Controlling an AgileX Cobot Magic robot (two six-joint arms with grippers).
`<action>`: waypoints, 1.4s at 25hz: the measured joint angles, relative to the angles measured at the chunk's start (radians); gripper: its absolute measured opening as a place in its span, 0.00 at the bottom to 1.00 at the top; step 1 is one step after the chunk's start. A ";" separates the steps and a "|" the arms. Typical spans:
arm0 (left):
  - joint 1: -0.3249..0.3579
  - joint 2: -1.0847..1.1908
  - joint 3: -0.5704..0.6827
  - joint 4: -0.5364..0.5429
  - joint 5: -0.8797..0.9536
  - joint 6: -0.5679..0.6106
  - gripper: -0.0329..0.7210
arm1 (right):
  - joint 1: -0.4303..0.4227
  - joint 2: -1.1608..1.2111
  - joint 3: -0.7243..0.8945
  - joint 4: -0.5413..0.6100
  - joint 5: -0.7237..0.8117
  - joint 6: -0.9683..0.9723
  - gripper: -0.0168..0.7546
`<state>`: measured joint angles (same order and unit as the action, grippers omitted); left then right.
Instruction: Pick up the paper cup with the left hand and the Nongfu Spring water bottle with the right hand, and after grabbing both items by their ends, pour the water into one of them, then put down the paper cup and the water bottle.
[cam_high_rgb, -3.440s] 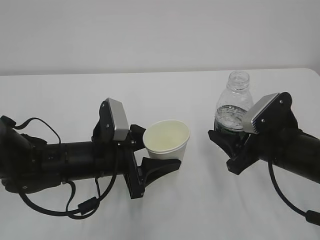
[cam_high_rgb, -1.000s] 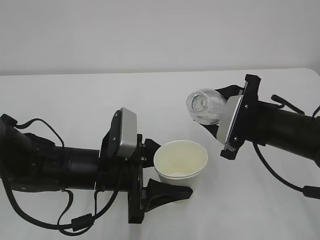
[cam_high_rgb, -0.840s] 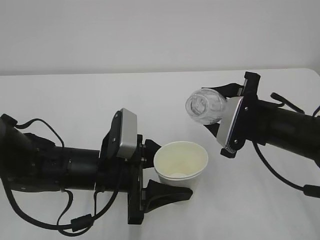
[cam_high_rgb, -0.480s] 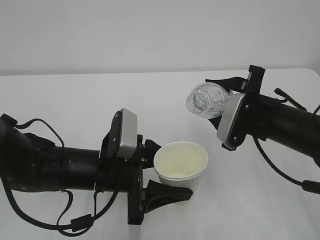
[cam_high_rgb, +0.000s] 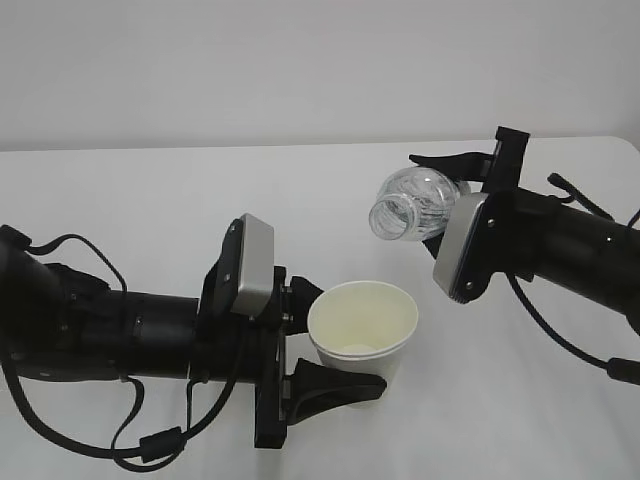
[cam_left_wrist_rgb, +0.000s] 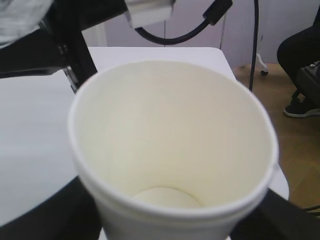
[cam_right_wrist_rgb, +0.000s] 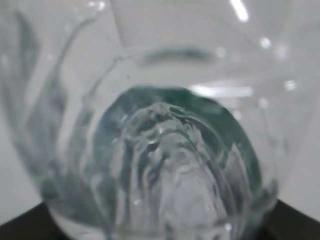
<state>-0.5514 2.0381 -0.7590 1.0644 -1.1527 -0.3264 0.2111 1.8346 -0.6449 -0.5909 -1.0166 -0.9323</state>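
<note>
A small white paper cup (cam_high_rgb: 362, 325) stands upright in the left gripper (cam_high_rgb: 330, 345), whose black fingers are spread about its lower half and clasp it on both sides. The cup tapers toward its base, has a rolled rim and a smooth, matte, pale cream inside; the left wrist view looks at a slant into it to part of the round bottom, and whether water lies there cannot be told. Above the cup and to its right, the Nongfu Spring water bottle (cam_high_rgb: 413, 202) is tipped nearly on its side, its capless narrow neck pointing down and left toward the cup. It is clear, thin, ribbed plastic that catches glints of light. The right gripper (cam_high_rgb: 450, 190) holds it by the base end, jaws parted to the bottle's width; the right wrist view shows the moulded, ridged bottom up close with a dark green tint behind it. Both arms are black with grey box-shaped modules, over a plain white table (cam_high_rgb: 150, 190).
</note>
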 joint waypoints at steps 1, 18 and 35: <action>0.000 -0.002 0.000 0.004 0.000 -0.003 0.68 | 0.000 0.000 0.000 0.002 0.000 -0.007 0.60; 0.000 -0.006 0.000 0.013 0.000 -0.023 0.68 | 0.000 0.000 0.000 0.006 -0.002 -0.175 0.60; 0.000 -0.006 0.000 -0.030 0.000 -0.023 0.68 | 0.000 0.000 0.000 0.006 -0.038 -0.262 0.60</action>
<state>-0.5514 2.0325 -0.7590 1.0342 -1.1527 -0.3493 0.2111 1.8346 -0.6449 -0.5846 -1.0548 -1.1942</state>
